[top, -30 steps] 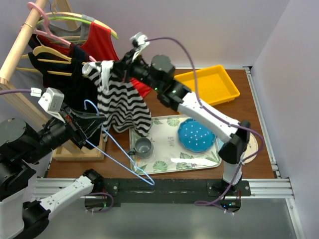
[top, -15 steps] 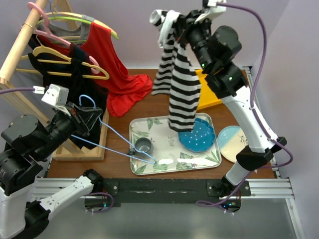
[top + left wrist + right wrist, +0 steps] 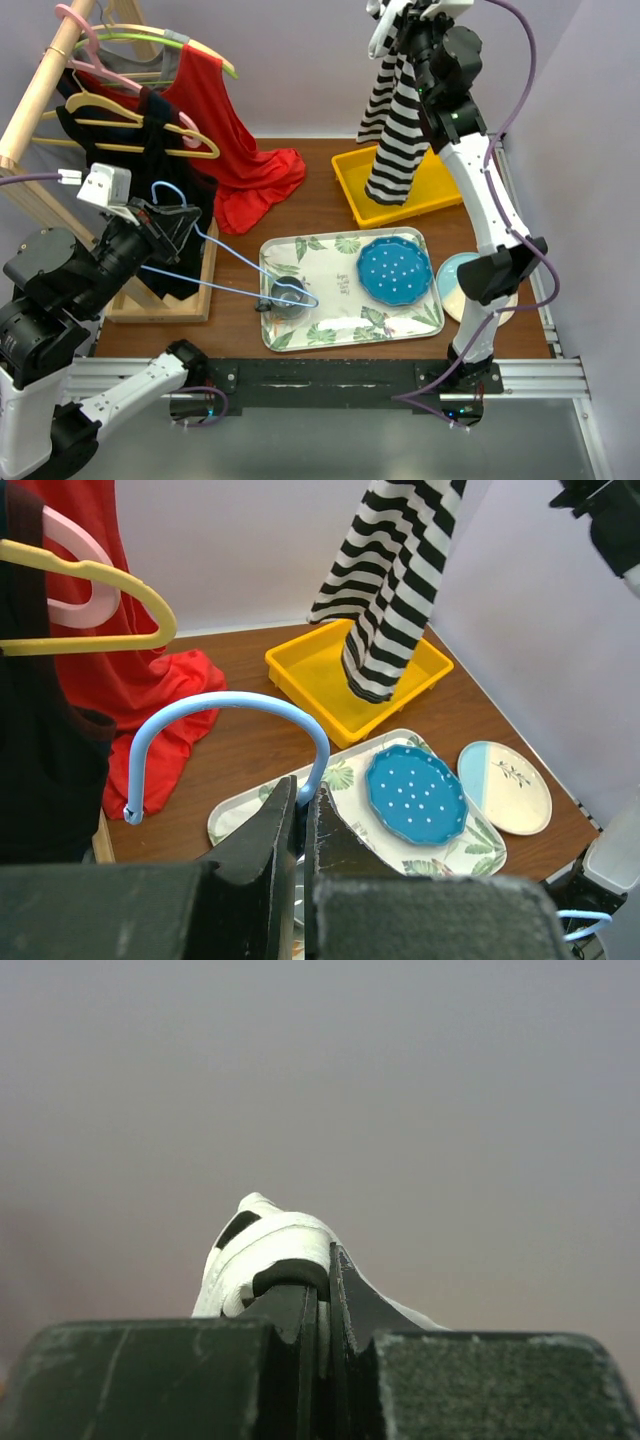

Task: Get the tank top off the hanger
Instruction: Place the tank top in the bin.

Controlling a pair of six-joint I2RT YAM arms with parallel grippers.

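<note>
The black-and-white striped tank top (image 3: 398, 120) hangs free from my right gripper (image 3: 392, 15), high at the back, with its hem over the yellow bin (image 3: 440, 185). In the right wrist view my right gripper (image 3: 325, 1280) is shut on a fold of the tank top (image 3: 265, 1235). My left gripper (image 3: 190, 228) is shut on the bare light-blue wire hanger (image 3: 250, 262), whose lower end reaches over the tray. In the left wrist view the left gripper (image 3: 303, 798) clamps the hanger (image 3: 240, 700) just below its hook, and the tank top (image 3: 400, 570) hangs over the bin (image 3: 310, 670).
A wooden rack (image 3: 40, 90) at the left holds red (image 3: 240, 170) and black garments on other hangers. A leaf-print tray (image 3: 330, 330) carries a grey cup (image 3: 288, 297) and a blue dotted plate (image 3: 395, 270). A white and blue plate (image 3: 452, 285) lies to the right.
My right arm carried the tank top off the hanger, up and to the right, to above the yellow bin. The bare hanger's lower end swung back over the tray.
</note>
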